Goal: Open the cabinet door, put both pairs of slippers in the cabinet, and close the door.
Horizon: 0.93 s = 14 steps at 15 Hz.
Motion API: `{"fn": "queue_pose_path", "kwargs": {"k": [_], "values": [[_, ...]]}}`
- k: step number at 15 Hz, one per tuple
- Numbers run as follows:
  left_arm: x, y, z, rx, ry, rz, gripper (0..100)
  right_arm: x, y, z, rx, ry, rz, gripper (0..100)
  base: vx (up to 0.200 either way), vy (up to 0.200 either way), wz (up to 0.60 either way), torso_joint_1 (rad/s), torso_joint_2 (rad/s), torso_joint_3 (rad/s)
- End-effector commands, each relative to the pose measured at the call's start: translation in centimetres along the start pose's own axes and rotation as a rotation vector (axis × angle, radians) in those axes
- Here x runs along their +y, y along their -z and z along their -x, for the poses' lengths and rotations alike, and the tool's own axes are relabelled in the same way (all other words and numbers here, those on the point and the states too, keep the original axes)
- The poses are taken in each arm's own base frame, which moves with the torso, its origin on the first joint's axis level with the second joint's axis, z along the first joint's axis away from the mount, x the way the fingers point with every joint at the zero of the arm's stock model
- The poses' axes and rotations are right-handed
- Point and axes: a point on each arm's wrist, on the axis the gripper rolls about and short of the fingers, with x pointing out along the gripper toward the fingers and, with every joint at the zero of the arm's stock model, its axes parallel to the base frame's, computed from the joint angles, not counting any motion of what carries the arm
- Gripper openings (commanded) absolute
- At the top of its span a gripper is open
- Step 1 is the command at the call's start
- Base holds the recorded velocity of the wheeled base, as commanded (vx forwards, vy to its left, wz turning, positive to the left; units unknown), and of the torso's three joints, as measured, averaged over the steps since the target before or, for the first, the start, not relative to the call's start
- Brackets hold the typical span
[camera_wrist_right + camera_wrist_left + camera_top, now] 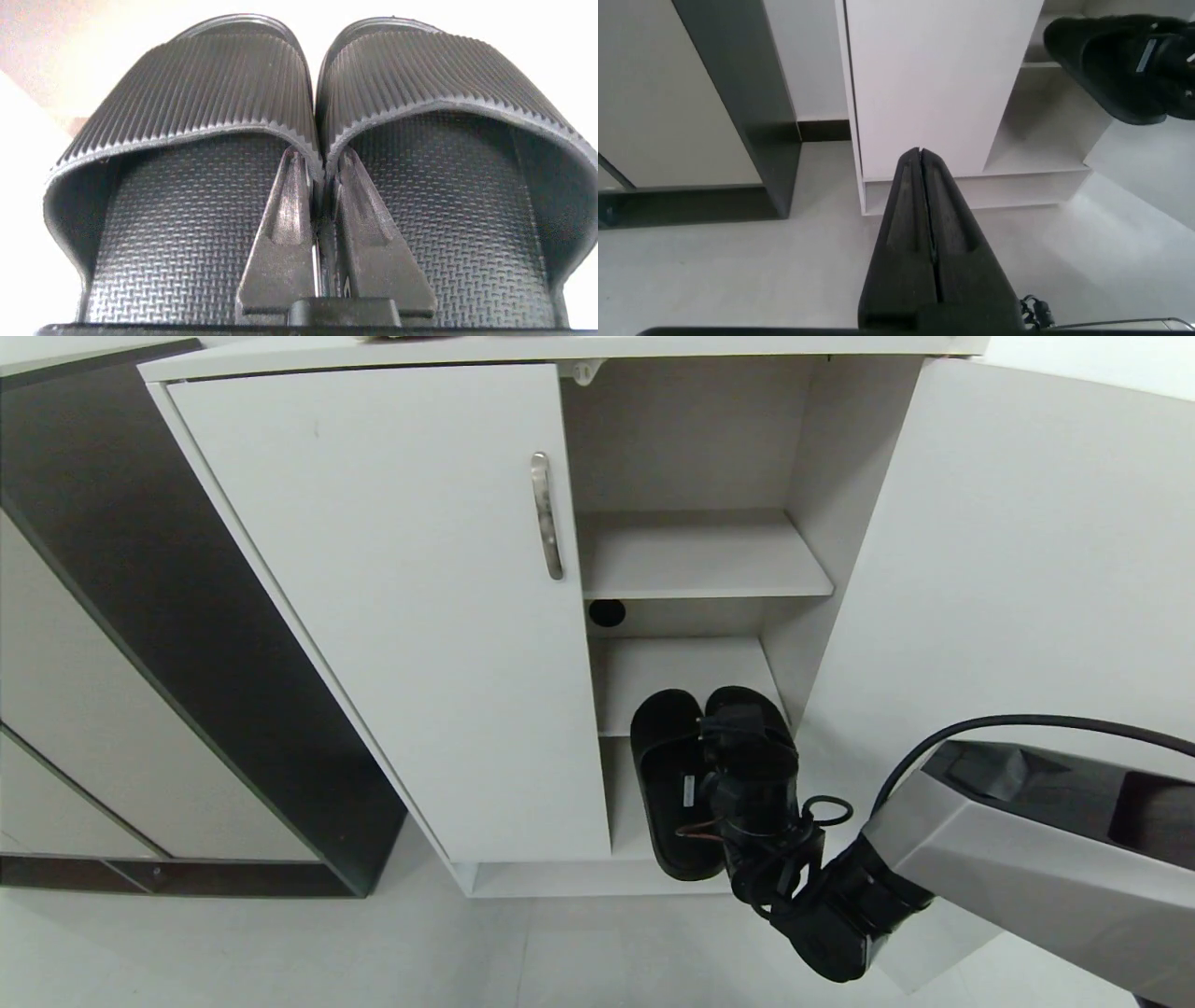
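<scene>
**Slippers at the open bay, right pincer clamped**

Your left gripper point(920, 154) has its fingers pressed together and faces the cabinet's closed left door point(401, 616). A metal handle point(547, 515) sits at that door's right edge. The pair of black slippers point(667, 775) hangs toes-up before the lower shelves point(681, 672) — the right gripper point(320, 163) pinches their adjoining inner sides. Grey insole label point(685, 792) — print unreadable. The right door point(1008, 569) stands open.
</scene>
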Motion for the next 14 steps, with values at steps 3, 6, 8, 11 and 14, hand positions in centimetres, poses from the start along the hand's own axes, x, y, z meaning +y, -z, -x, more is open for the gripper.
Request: {"fn": "queue_pose_path", "kwargs": {"k": [3,6,8,11,14], "values": [[0.0,0.0,-0.01,0.002,0.0,0.001,0,0.19,2.32,-0.4,0.013,0.015,0.045,0,0.0,0.0,0.0,0.0,0.0,0.0],[0.0,0.0,-0.01,0.002,0.0,0.001,0,0.25,2.37,-0.37,0.013,0.012,0.042,0,0.0,0.0,0.0,0.0,0.0,0.0],[0.0,0.0,-0.01,0.002,0.0,0.0,0,0.28,2.3,-0.4,0.01,0.012,0.04,0,0.2,0.0,0.0,0.0,0.0,-0.002],[0.0,0.0,-0.01,0.002,0.0,0.0,0,0.27,2.1,-0.59,0.003,0.015,0.034,0,0.2,0.0,0.0,-0.001,0.0,0.001],[0.0,0.0,-0.01,0.002,0.0,0.0,0,0.33,2.44,-0.58,0.009,0.013,0.039,0,0.2,0.0,0.0,0.004,0.0,0.001]]}}
